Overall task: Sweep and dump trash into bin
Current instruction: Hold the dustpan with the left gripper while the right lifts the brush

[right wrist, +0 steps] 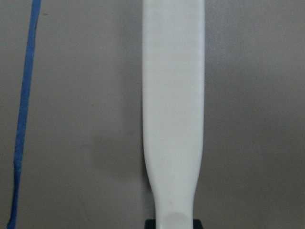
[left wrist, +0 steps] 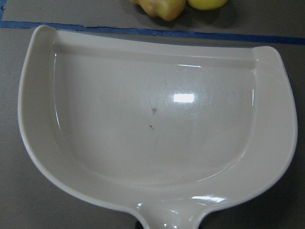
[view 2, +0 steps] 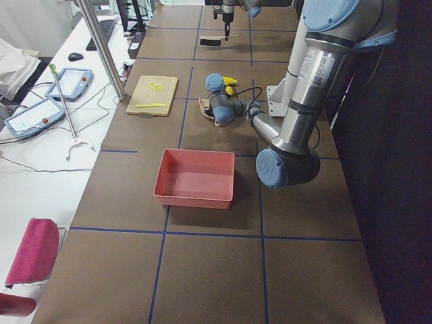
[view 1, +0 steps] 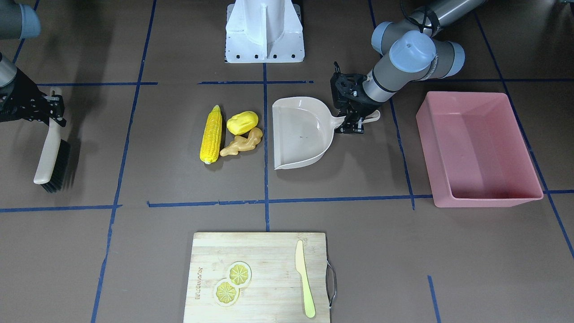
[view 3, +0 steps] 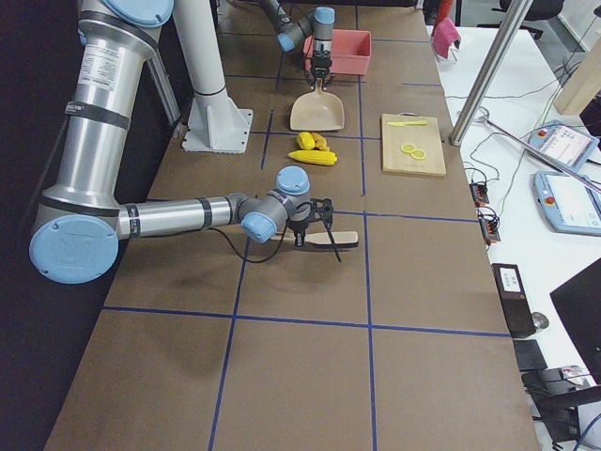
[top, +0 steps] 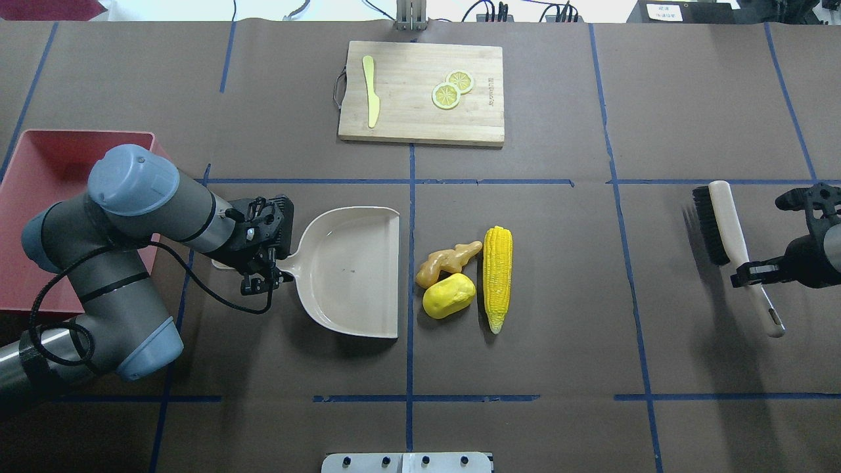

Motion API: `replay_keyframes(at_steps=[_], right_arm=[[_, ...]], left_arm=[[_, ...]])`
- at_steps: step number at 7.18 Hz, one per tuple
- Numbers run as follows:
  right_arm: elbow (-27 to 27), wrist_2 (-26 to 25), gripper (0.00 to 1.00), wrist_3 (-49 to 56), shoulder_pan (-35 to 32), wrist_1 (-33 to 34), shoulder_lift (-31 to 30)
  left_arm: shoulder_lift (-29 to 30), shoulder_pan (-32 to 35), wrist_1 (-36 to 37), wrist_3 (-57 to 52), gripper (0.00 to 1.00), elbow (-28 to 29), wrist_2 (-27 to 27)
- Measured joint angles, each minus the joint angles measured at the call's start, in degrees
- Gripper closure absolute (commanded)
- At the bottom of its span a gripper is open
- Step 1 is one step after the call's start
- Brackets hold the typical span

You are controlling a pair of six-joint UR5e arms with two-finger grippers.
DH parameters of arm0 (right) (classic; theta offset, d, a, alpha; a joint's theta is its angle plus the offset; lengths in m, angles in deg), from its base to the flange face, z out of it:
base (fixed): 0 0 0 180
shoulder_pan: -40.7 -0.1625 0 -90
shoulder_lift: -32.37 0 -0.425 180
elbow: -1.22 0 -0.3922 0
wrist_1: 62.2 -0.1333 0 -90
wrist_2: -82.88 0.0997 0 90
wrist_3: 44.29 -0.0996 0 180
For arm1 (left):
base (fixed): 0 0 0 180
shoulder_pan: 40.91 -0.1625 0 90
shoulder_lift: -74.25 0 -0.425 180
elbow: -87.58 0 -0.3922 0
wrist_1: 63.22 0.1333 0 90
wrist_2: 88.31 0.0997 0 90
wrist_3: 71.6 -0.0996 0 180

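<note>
The trash lies in a cluster mid-table: a yellow corn cob, a rounded yellow lump and a tan ginger root. A beige dustpan sits beside them, its open mouth facing them across a small gap. My left gripper is shut on the dustpan's handle. The pink bin stands behind that arm and holds nothing. Far on the other side, my right gripper is shut on the handle of a black-bristled brush.
A wooden cutting board at the table's operator side carries two lemon slices and a yellow-green knife. The white robot base stands at the opposite edge. Blue tape lines cross the brown tabletop.
</note>
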Motion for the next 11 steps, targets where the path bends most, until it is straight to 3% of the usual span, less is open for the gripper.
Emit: replay_keyframes(at_steps=[3,8,11], right_arm=[[-1.48,0.68,1.00,-6.79,1.28,0.18,1.71],[-6.35,-0.32,1.00,-24.04,11.01,0.71,8.02],[-6.60,-4.30,1.00,-31.69,18.93,0.89,12.91]], left_arm=[[1.14,-0.35,1.49,0.32,1.00,-0.05,-0.03],[1.64,-0.67,2.99,1.75,1.00,0.36,0.10],[1.65,-0.84,3.00,1.79,1.00,0.50,0.13]])
